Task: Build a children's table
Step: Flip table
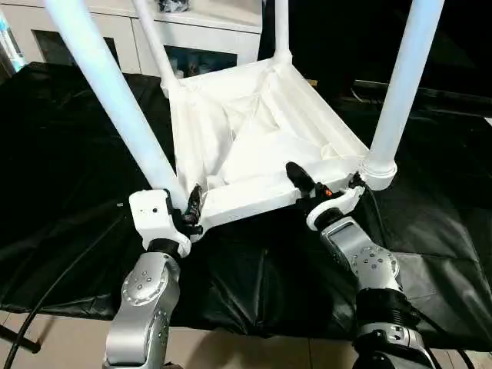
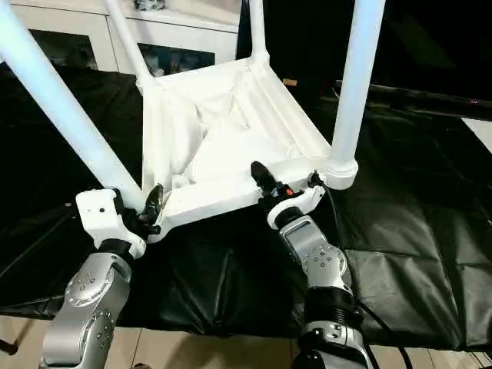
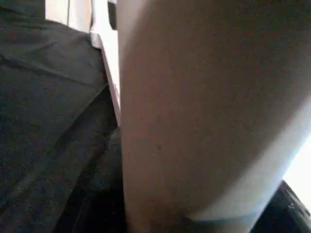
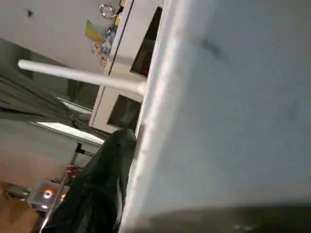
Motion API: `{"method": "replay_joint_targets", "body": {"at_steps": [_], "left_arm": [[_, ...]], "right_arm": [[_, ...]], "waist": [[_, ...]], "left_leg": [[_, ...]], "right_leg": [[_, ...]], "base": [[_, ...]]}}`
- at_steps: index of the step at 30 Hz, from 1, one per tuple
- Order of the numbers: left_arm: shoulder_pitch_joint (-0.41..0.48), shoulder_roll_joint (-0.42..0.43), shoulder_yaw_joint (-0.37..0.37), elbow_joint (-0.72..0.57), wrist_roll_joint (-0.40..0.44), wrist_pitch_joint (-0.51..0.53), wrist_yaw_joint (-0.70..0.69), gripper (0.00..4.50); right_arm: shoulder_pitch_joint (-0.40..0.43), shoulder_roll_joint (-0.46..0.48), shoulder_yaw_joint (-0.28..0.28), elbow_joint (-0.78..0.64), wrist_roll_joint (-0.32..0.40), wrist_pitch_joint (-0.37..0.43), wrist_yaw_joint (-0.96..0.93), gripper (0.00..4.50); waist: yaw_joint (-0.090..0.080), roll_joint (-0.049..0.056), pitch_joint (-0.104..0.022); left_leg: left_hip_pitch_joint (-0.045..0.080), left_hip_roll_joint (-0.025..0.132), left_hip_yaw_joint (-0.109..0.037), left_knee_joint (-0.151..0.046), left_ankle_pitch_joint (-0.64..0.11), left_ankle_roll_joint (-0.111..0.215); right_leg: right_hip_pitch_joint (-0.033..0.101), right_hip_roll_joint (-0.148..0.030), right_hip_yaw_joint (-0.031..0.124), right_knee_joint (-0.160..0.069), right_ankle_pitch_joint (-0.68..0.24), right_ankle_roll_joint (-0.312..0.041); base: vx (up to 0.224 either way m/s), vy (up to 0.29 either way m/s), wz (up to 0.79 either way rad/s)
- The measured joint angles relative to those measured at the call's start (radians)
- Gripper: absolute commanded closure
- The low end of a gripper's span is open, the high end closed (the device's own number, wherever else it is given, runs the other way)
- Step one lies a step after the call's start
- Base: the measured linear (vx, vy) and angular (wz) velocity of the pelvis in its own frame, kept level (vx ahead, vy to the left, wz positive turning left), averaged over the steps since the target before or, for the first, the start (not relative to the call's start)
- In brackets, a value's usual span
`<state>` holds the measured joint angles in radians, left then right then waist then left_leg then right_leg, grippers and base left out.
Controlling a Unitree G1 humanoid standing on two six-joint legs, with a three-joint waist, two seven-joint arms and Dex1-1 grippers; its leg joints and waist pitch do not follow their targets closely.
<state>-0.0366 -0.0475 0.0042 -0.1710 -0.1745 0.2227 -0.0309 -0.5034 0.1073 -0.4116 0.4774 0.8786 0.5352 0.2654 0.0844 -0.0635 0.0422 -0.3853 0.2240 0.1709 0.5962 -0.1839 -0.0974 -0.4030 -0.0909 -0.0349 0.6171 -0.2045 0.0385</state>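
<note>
Filling left wrist view: leg (image 3: 204, 121)

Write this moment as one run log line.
tabletop: upside down, tilted | legs: four fitted | left gripper: near edge | right gripper: near edge

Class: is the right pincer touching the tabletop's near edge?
Touching. In the left eye view, the right pincer has a black finger lying over the tabletop's near rim, with no gap.
</note>
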Motion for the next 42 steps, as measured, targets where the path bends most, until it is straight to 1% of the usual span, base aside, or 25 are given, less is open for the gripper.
{"method": "replay_joint_targets", "body": {"at_steps": [2, 4, 5, 7, 9, 10, 12, 13, 14, 15, 18, 19, 22, 24, 27, 29, 32, 34, 35, 36, 37, 39, 42], "left_arm": [[0.0, 0.001, 0.003, -0.005, -0.018, -0.007, -0.015, 1.59], [0.015, 0.016, 0.004, -0.021, -0.029, -0.01, -0.035, 1.3], [0.034, 0.025, 0.009, -0.034, -0.038, -0.012, -0.049, 1.23], [0.075, 0.041, 0.015, -0.053, -0.052, -0.012, -0.078, 1.23], [0.118, 0.064, 0.017, -0.077, -0.073, -0.012, -0.117, 0.88], [0.131, 0.075, 0.018, -0.085, -0.079, -0.012, -0.132, 0.8], [0.162, 0.098, 0.017, -0.108, -0.087, -0.012, -0.161, 0.79], [0.165, 0.104, 0.017, -0.11, -0.088, -0.012, -0.168, 0.72], [0.167, 0.107, 0.018, -0.111, -0.087, -0.012, -0.172, 0.57], [0.174, 0.128, 0.011, -0.113, -0.08, -0.016, -0.184, 0.36], [0.197, 0.183, 0.002, -0.12, -0.059, -0.032, -0.216, 0.35], [0.2, 0.198, -0.003, -0.122, -0.05, -0.034, -0.231, 0.11], [0.2, 0.225, -0.026, -0.152, -0.038, -0.034, -0.262, 0.0], [0.197, 0.242, -0.057, -0.178, -0.026, -0.034, -0.284, 0.0], [0.185, 0.281, -0.104, -0.193, -0.001, -0.034, -0.321, 0.0], [0.179, 0.305, -0.112, -0.193, 0.012, -0.034, -0.338, 0.0], [0.162, 0.313, -0.123, -0.193, 0.036, -0.035, -0.348, 0.0], [0.14, 0.319, -0.135, -0.193, 0.065, -0.042, -0.347, 0.0], [0.124, 0.324, -0.14, -0.193, 0.078, -0.046, -0.346, 0.0], [0.097, 0.332, -0.142, -0.194, 0.093, -0.047, -0.346, 0.0], [0.078, 0.338, -0.143, -0.199, 0.102, -0.047, -0.345, 0.0], [0.02, 0.344, -0.151, -0.221, 0.113, -0.038, -0.345, 0.0], [-0.048, 0.353, -0.159, -0.254, 0.113, -0.007, -0.348, 0.0]], "right_arm": [[-0.003, 0.0, 0.0, 0.0, -0.005, -0.009, 0.003, 2.34], [-0.007, -0.001, 0.002, 0.0, -0.012, -0.026, 0.001, 2.39], [-0.008, -0.002, 0.005, -0.001, -0.014, -0.03, 0.0, 2.4], [-0.008, -0.008, 0.009, -0.005, -0.026, -0.037, -0.005, 2.4], [-0.007, -0.02, 0.016, -0.021, -0.035, -0.039, -0.009, 2.41], [-0.008, -0.025, 0.022, -0.031, -0.046, -0.04, -0.01, 2.41], [-0.008, -0.047, 0.029, -0.051, -0.062, -0.041, -0.009, 2.41], [-0.008, -0.053, 0.03, -0.054, -0.068, -0.044, -0.009, 2.41], [-0.008, -0.056, 0.03, -0.058, -0.075, -0.048, -0.011, 2.42], [-0.006, -0.061, 0.031, -0.067, -0.09, -0.057, -0.016, 2.43], [-0.005, -0.098, 0.032, -0.097, -0.112, -0.077, -0.028, 2.45], [-0.004, -0.115, 0.032, -0.117, -0.127, -0.087, -0.039, 2.46], [-0.003, -0.136, 0.037, -0.166, -0.166, -0.11, -0.073, 2.46], [0.0, -0.137, 0.036, -0.195, -0.178, -0.112, -0.106, 2.46], [0.017, -0.153, 0.04, -0.238, -0.198, -0.112, -0.142, 2.46], [0.024, -0.168, 0.05, -0.262, -0.212, -0.112, -0.155, 2.46], [0.025, -0.202, 0.068, -0.3, -0.236, -0.108, -0.181, 2.46], [0.022, -0.238, 0.091, -0.33, -0.256, -0.074, -0.203, 2.46], [0.019, -0.258, 0.102, -0.343, -0.264, -0.058, -0.207, 2.46], [0.012, -0.281, 0.125, -0.363, -0.287, -0.041, -0.214, 2.46], [0.005, -0.291, 0.143, -0.372, -0.306, -0.032, -0.218, 2.46], [-0.006, -0.295, 0.184, -0.396, -0.344, -0.022, -0.239, 2.46], [-0.014, -0.297, 0.212, -0.41, -0.376, -0.013, -0.26, 2.46]], "waist": [[0.001, 0.0, 0.0], [0.003, 0.002, -0.001], [0.002, 0.002, -0.001], [0.004, 0.003, -0.001], [0.006, 0.003, 0.0], [0.007, 0.003, 0.0], [0.014, 0.004, 0.0], [0.018, 0.004, 0.0], [0.021, 0.004, 0.0], [0.024, 0.004, 0.0], [0.035, 0.005, 0.001], [0.041, 0.005, 0.001], [0.041, 0.005, 0.001], [0.039, 0.005, 0.001], [0.031, 0.007, 0.0], [0.027, 0.01, -0.001], [0.023, 0.013, -0.003], [0.019, 0.016, -0.005], [0.018, 0.018, -0.008], [0.014, 0.02, -0.012], [0.01, 0.02, -0.016], [0.007, 0.017, -0.019], [0.011, 0.015, -0.02]], "left_leg": [[0.0, 0.0, 0.0, 0.0, 0.0, 0.0], [0.001, 0.0, 0.0, 0.0, 0.0, 0.0], [0.001, 0.0, 0.0, 0.0, 0.0, 0.0], [0.001, 0.0, 0.0, 0.0, 0.001, -0.001], [0.001, 0.0, 0.0, 0.0, 0.001, -0.001], [0.001, 0.0, -0.001, 0.001, 0.002, -0.002], [0.001, 0.0, 0.0, 0.001, 0.003, -0.002], [0.001, 0.0, 0.0, 0.001, 0.004, -0.002], [0.001, 0.0, 0.0, 0.001, 0.005, -0.002], [0.001, 0.0, 0.0, 0.002, 0.005, -0.003], [0.001, 0.0, -0.001, 0.002, 0.007, -0.006], [0.001, 0.0, 0.0, 0.002, 0.008, -0.006], [0.001, 0.0, 0.0, 0.002, 0.009, -0.006], [0.001, 0.0, -0.001, 0.002, 0.009, -0.007], [0.002, 0.001, -0.001, 0.002, 0.009, -0.008], [0.002, 0.0, -0.001, 0.002, 0.009, -0.008], [0.004, 0.0, 0.0, 0.002, 0.009, -0.008], [0.004, 0.0, 0.0, 0.003, 0.009, -0.008], [0.005, 0.0, 0.0, 0.003, 0.009, -0.008], [0.008, 0.0, 0.0, 0.003, 0.009, -0.008], [0.011, -0.001, 0.0, 0.002, 0.009, -0.008], [0.016, 0.0, 0.0, 0.001, 0.009, -0.008], [0.019, -0.002, -0.001, 0.002, 0.009, -0.008]], "right_leg": [[0.0, 0.0, 0.0, 0.0, 0.0, 0.0], [0.0, 0.0, 0.0, 0.001, 0.0, 0.0], [0.0, 0.0, 0.0, 0.001, 0.0, 0.0], [0.0, 0.0, 0.0, 0.002, 0.0, 0.0], [0.0, 0.0, 0.0, 0.003, 0.0, 0.0], [0.0, 0.0, 0.0, 0.004, 0.0, 0.0], [0.001, -0.001, -0.001, 0.005, 0.0, 0.0], [0.001, -0.001, -0.001, 0.005, 0.0, 0.0], [0.001, -0.001, -0.001, 0.006, 0.0, 0.0], [0.001, -0.001, -0.001, 0.007, 0.0, 0.0], [0.001, -0.002, -0.002, 0.009, 0.0, 0.0], [0.001, -0.003, -0.001, 0.009, 0.001, 0.0], [0.001, -0.003, -0.001, 0.01, 0.002, 0.0], [0.001, -0.002, -0.001, 0.011, 0.002, 0.0], [0.0, -0.002, -0.001, 0.012, 0.002, 0.0], [0.001, -0.002, 0.0, 0.012, 0.002, 0.001], [0.001, -0.002, 0.0, 0.012, 0.002, 0.001], [0.001, -0.002, 0.001, 0.012, 0.002, 0.001], [0.002, -0.002, 0.001, 0.012, 0.002, 0.002], [0.003, -0.002, 0.002, 0.012, 0.001, 0.004], [0.006, -0.001, 0.003, 0.012, 0.0, 0.006], [0.009, -0.001, 0.003, 0.012, -0.001, 0.007], [0.014, -0.002, 0.003, 0.011, -0.001, 0.007]], "base": [[0.0, 0.0, 0.0], [0.0, 0.0, 0.0], [0.0, 0.0, 0.0], [0.0, 0.0, 0.0], [0.0, 0.0, 0.0], [0.0, 0.0, 0.0], [0.0, 0.0, 0.0], [0.0, 0.0, 0.0], [0.0, 0.0, 0.0], [0.0, 0.0, 0.0], [0.0, 0.0, 0.0], [0.0, 0.0, 0.0], [0.0, 0.0, 0.0], [0.0, 0.0, 0.0], [0.0, 0.0, 0.0], [0.0, 0.0, 0.0], [0.0, 0.0, 0.0], [0.0, 0.0, 0.0], [0.0, 0.0, 0.0], [0.0, 0.0, 0.0], [0.0, 0.0, 0.0], [0.0, 0.0, 0.0], [0.0, 0.0, 0.0]]}}
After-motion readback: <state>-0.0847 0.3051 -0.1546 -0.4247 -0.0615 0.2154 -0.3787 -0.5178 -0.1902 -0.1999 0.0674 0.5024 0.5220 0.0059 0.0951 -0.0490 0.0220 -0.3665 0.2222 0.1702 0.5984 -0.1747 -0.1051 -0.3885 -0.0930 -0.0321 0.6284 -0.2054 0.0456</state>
